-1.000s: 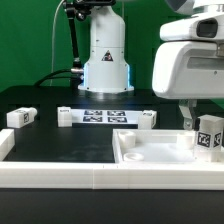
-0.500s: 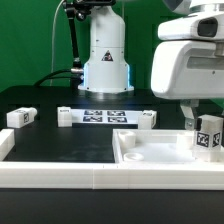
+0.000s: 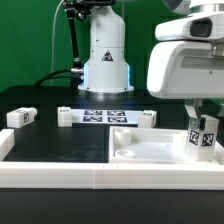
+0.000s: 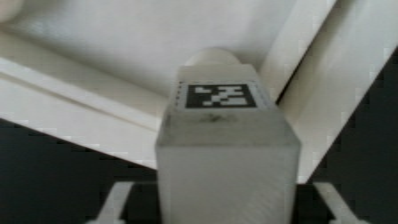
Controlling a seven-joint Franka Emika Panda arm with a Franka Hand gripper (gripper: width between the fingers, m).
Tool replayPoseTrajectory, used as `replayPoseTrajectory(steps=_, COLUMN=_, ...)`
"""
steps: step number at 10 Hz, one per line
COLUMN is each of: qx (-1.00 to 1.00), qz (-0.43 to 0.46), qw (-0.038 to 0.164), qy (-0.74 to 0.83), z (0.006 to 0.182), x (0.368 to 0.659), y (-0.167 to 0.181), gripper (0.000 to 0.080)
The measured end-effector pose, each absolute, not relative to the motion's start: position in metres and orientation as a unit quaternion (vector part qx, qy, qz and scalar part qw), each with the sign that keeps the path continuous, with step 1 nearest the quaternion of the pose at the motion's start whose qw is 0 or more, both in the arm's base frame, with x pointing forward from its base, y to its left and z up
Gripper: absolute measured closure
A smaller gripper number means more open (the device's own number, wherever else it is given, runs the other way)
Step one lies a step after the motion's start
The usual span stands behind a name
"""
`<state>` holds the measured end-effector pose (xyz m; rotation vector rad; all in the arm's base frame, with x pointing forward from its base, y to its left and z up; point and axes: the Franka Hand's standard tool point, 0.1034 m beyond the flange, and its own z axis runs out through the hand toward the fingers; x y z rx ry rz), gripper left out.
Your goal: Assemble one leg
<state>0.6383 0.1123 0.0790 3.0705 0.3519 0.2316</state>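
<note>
Big white rimmed panel [image 3: 150, 150] fills ext view's right w/ gripper [image 3: 203, 128] above its near-right corner, fingers clamped on the leg [image 3: 203, 138], marker board [image 3: 103, 116] behind, spare tagged block [image 3: 21, 117] at left.

leg [image 3: 203, 139] over panel [image 3: 150, 150] | marker board [image 3: 104, 116] behind panel

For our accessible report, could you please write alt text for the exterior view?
The end effector holds a tagged white leg over the large white panel at the exterior view's right. Another leg and the marker board lie on the black table.
</note>
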Motion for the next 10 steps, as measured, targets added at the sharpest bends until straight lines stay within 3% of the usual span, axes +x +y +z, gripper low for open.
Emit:
replayPoseTrajectory(steps=7, qx=0.975, qz=0.081, qw=-0.009, qy=-0.207, z=0.078, x=0.634, y=0.107, gripper=0.0508)
replayPoseTrajectory(steps=10, qx=0.957, qz=0.082, qw=-0.009, qy=-0.279, z=0.078, x=0.633, y=0.102, gripper=0.0504)
